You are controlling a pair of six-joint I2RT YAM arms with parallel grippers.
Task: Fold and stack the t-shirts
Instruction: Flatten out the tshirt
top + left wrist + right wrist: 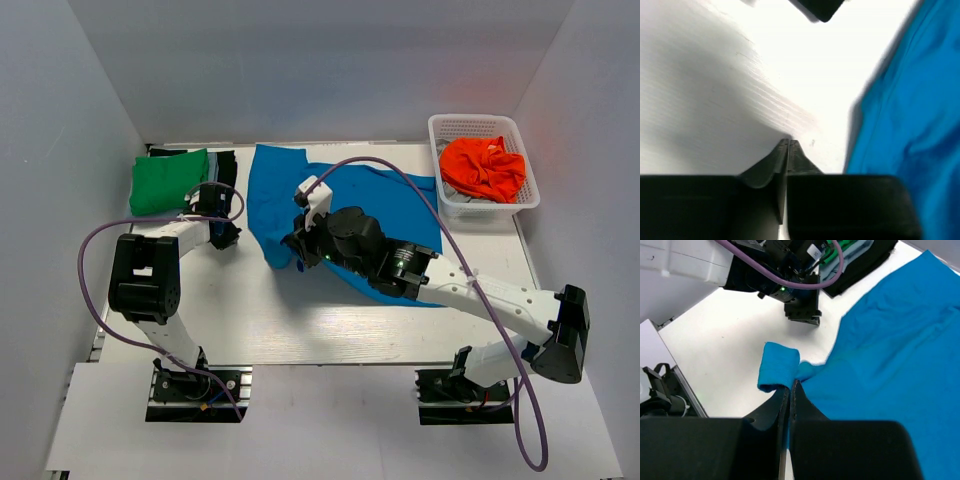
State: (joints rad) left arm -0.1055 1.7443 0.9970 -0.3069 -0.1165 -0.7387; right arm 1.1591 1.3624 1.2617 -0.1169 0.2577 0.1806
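The blue tee [385,200] lies partly spread on the white table [300,320], its near left part held well above it by the right gripper, its long side running from the back edge down toward the right arm. The right gripper [790,386] sits at the tee's near left edge with its jaws pressed together on a pinch of the cloth. Just beyond the fingertips a small flap of that edge is rolled over on itself. The right forearm reaches across the tee's near half and covers part of it. The left gripper [788,145] is just left of the tee, over bare table and not touching the cloth; its jaws are closed tight against each other with nothing between them. Left of the tee, at the back edge, a folded green tee [168,182] rests on top of dark tees [226,165], whose edge shows between the green one and the blue. Just beside the tee's back right corner stands a white basket [478,122] with a crumpled orange tee [483,168] inside it.
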